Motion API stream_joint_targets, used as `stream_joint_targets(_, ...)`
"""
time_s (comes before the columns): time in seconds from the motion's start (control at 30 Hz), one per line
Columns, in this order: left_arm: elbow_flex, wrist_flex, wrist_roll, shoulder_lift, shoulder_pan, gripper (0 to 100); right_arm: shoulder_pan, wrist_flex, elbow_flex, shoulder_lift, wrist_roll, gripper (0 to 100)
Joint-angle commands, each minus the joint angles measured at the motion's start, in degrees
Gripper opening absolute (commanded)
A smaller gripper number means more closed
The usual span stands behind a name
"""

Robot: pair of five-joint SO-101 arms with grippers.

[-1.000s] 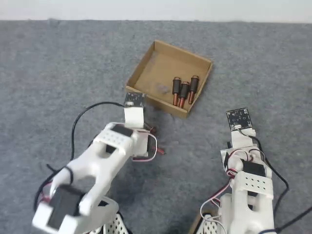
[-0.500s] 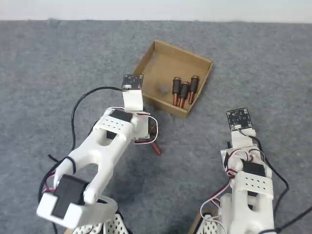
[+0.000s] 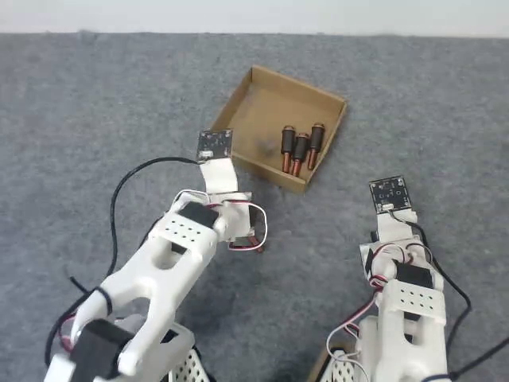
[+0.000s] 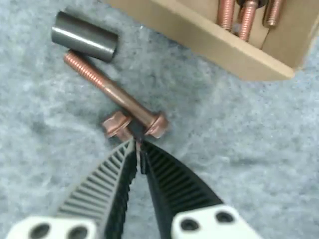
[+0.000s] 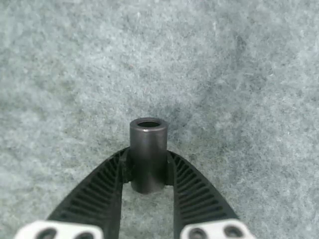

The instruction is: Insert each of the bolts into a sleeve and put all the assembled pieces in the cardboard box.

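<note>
Now: one hand is shut above a bolt, the other holds a sleeve ready

High view: a grey carpeted worktop (image 3: pixel 95 103) carries an open cardboard box (image 3: pixel 258 111). Three assembled pieces (image 3: pixel 300 147) lie side by side inside it, near its front wall. The left arm (image 3: pixel 187 247) sits just short of that wall. The right arm (image 3: pixel 402 294) is well apart, off to the other side.

Left wrist view: the left hand (image 4: pixel 135 144) has its fingers pressed almost together, holding nothing, with a copper bolt (image 4: pixel 117 124) on the carpet beneath the tips. A second bolt (image 4: pixel 112 92) lies on the carpet, its head just beside the first one, perhaps touching. A spare sleeve (image 4: pixel 84 36) lies at its threaded end, with the box wall close beyond.

Right wrist view: the right hand (image 5: pixel 148 159) pinches an upright sleeve (image 5: pixel 148 142), its open bore facing the camera, over bare carpet.

The left hand has no grip on a bolt yet, so it must open and grasp one. The second bolt crowds the hand and may get nudged and roll. A tilted bolt would likely catch on the sleeve's rim rather than enter.
</note>
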Motion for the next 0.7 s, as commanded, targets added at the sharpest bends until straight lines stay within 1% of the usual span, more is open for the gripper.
stream_joint_targets(0.0,0.5,-1.5,1.1,-1.2,-0.8,1,-0.7,-0.5,-0.2,-1.7,1.3,0.7)
stream_joint_targets(0.13,-1.3,-1.2,1.1,3.6,-1.5,1,-0.7,-0.5,-0.2,-1.7,1.3,0.7)
stream_joint_targets(0.23,-4.1,0.7,1.1,6.2,-1.2,1,-0.7,-0.5,-0.2,-1.7,1.3,0.7)
stream_joint_targets(0.5,-5.4,1.1,1.1,6.7,-1.2,1,-0.7,-0.6,-0.2,-1.7,1.3,0.7)
stream_joint_targets(0.6,-5.0,1.1,1.6,4.2,-1.3,4,-0.8,-0.7,-0.2,-1.6,1.3,0.7)
stream_joint_targets(0.67,-3.7,1.2,3.7,1.7,-1.1,9,-0.8,-0.7,-0.2,-1.6,1.3,0.7)
